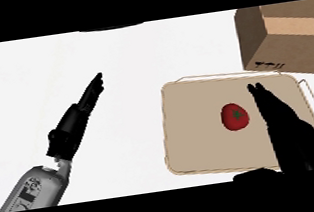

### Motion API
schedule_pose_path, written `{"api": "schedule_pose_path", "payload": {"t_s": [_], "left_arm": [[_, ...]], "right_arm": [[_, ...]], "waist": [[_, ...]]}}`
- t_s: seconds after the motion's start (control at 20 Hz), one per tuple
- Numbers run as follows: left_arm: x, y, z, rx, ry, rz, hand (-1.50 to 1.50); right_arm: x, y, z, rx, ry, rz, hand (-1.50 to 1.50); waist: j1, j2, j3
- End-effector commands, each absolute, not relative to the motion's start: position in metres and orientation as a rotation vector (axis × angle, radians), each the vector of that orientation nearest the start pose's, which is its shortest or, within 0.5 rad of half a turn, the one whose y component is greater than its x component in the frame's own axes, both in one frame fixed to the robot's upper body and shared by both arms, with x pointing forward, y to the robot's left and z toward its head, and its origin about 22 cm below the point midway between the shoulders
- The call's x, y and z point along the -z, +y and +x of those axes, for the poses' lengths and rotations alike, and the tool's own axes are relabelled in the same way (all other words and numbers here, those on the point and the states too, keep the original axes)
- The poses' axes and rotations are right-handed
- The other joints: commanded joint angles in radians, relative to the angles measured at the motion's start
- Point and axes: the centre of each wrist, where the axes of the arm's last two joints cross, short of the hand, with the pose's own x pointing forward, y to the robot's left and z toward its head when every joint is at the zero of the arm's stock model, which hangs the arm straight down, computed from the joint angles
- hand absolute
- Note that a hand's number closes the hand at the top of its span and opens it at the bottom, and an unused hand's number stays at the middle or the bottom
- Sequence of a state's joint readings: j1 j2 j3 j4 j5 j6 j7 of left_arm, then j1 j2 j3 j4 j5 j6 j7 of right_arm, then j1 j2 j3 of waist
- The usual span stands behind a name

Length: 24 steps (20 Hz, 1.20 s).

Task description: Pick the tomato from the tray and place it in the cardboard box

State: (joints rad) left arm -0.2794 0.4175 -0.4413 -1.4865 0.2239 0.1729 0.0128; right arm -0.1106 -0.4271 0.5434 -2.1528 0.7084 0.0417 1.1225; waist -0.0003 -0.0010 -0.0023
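Tomato (235, 116) sits on the tray (192, 123), a bit right of the tray's middle, red with a small green stem spot on top. It's lying free, nothing wrapped around it.

Right next to it on the right side is the robot's right hand (286, 125), black, coming up from the lower edge over the tray. Its fingers are straight and stretched out, pointing up and a little left, so it's open and not holding anything. The fingertips reach past the tomato toward the tray's far side. The hand looks just beside the tomato, but whether it actually touches it is hard to tell from this angle.

The tray itself is a beige, roughly square thing with rounded corners and a thin wire-like handle along its right edge. It lies flat on the white surface (123, 57), in the right half of the view.

Just past the tray's far right corner stands the cardboard box (285, 44), brown, with its top open and flaps visible, some small black print on the near side. It's close to the tray, and the box runs off the right edge of the view.

Over on the left, well apart from the tray, the left hand (79, 116) rests above the surface with fingers straight, pointing up and right, open and holding nothing. Its grey forearm (37, 188) comes in from the lower left corner.
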Motion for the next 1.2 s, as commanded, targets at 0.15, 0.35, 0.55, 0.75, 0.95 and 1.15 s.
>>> {"api": "schedule_pose_path", "payload": {"t_s": [0.15, 0.35, 0.55, 0.75, 0.95, 1.15], "left_arm": [[-0.051, 0.210, 0.285, 0.452, -1.590, -0.026, 0.00], [-0.033, 0.204, 0.280, 0.452, -1.607, -0.035, 0.00], [-0.030, 0.209, 0.280, 0.460, -1.601, -0.036, 0.00], [-0.052, 0.209, 0.276, 0.447, -1.591, -0.017, 0.00], [-0.040, 0.203, 0.288, 0.457, -1.599, -0.040, 0.00], [-0.025, 0.215, 0.273, 0.449, -1.597, -0.026, 0.00]], "right_arm": [[-0.109, -0.146, 0.215, -0.709, -0.984, -0.883, -1.50], [-0.098, -0.156, 0.213, -0.720, -0.936, -0.858, -1.50], [-0.074, -0.166, 0.226, -0.704, -0.926, -0.871, -1.50], [-0.086, -0.165, 0.237, -0.683, -0.975, -0.888, -1.50], [-0.079, -0.155, 0.245, -0.718, -0.951, -0.893, -1.50], [-0.053, -0.178, 0.234, -0.714, -0.942, -0.889, -1.50]], "waist": [[0.008, 0.001, 0.002], [-0.001, 0.001, 0.002], [-0.001, 0.001, 0.002], [0.001, 0.000, 0.002], [-0.001, 0.001, 0.002], [0.000, 0.001, 0.002]]}}
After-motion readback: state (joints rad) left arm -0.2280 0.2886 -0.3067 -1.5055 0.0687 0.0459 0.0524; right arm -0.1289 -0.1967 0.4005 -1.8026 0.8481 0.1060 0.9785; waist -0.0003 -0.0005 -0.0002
